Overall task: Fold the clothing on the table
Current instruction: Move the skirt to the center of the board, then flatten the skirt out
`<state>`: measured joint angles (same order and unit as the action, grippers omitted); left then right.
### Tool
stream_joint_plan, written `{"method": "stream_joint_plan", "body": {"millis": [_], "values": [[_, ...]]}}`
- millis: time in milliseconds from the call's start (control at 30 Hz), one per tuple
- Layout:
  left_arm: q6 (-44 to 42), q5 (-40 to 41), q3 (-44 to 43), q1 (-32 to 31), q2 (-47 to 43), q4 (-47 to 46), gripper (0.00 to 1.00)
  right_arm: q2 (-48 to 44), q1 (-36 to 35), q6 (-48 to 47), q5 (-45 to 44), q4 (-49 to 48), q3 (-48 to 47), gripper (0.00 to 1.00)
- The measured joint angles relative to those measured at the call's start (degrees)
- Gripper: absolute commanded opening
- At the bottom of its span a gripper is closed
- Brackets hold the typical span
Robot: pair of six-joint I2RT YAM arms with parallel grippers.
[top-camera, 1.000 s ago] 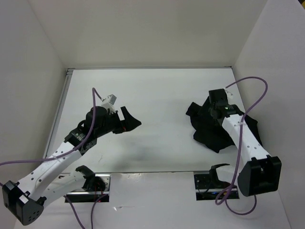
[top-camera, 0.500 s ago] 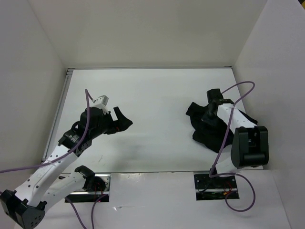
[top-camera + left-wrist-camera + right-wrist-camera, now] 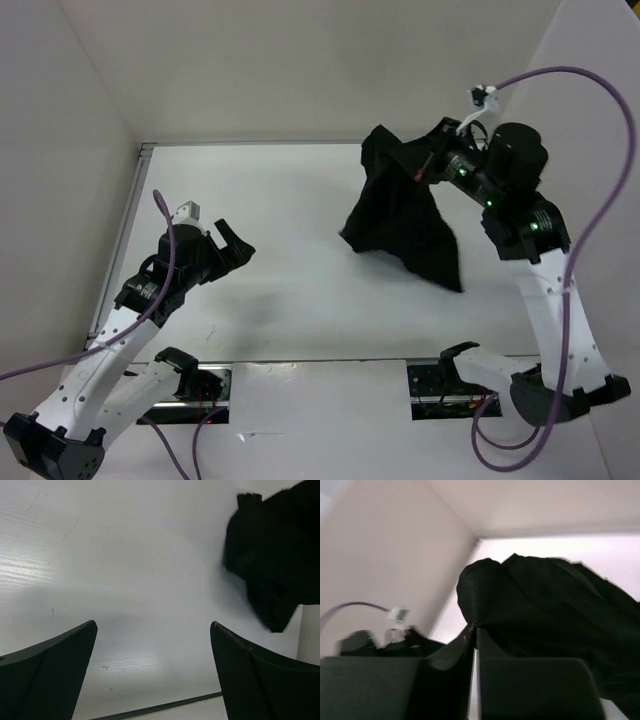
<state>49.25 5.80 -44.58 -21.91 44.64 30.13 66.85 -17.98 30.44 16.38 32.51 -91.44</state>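
**Black clothing (image 3: pixel 405 215) hung from the right gripper (image 3: pixel 422 168)**

The right gripper's jaws were pressed together on a top fold of the clothing. The right wrist view showed this up close, but the picture was blurred and the pinched edge itself was hidden inside the grip. The fabric draped down in a ragged triangle over the far right part of the table (image 3: pixel 290 190). Whether its lowest corner touched the surface could not be told. The left gripper (image 3: pixel 228 247) hovered well apart over the left side, jaws wide apart and holding nothing. In its wrist view the clothing was smeared and cut off by the top right edge.
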Motion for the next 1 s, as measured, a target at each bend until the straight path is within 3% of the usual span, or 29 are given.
{"method": "stream_joint_plan", "body": {"millis": [100,133,267,400,433,533,700,833,1000], "values": [[0.63,-0.09,0.0,0.9,-0.31,-0.24,1.0,-2.99,0.0,0.31,2.23,-2.36,-0.2,0.34],[0.68,-0.15,0.0,1.07,-0.26,-0.31,1.0,-3.15,-0.02,0.31,2.64,-3.28,0.74,0.44],[0.28,-0.42,-0.02,1.68,1.33,-1.22,0.97,0.5,-0.04,0.17,0.15,-2.67,8.7,0.43],[-3.41,-3.02,-4.76,2.43,12.5,-1.03,0.75,8.37,-0.04,0.5,-7.39,2.01,14.53,0.43],[-4.9,-4.2,-7.48,2.58,16.85,-1.03,0.6,9.46,-0.04,0.61,-8.98,3.43,15.34,0.44],[-10.21,-7.48,-14.47,2.19,30.25,-1.79,0.49,9.73,-0.09,0.59,-11.39,5.75,15.89,0.46],[-15.41,-13.42,-16.98,-1.31,41.68,-2.14,0.61,9.99,-5.57,-0.09,-13.11,5.77,16.28,0.48],[-17.49,-18.05,-16.92,-4.44,42.86,-2.47,0.68,11.87,-13.46,-0.28,-13.53,6.36,17.75,0.5],[-20.55,-22.67,-15.72,-10.6,43.01,-3.85,0.69,12.66,-14.6,0.04,-15.93,7.89,18.73,0.5]]}}
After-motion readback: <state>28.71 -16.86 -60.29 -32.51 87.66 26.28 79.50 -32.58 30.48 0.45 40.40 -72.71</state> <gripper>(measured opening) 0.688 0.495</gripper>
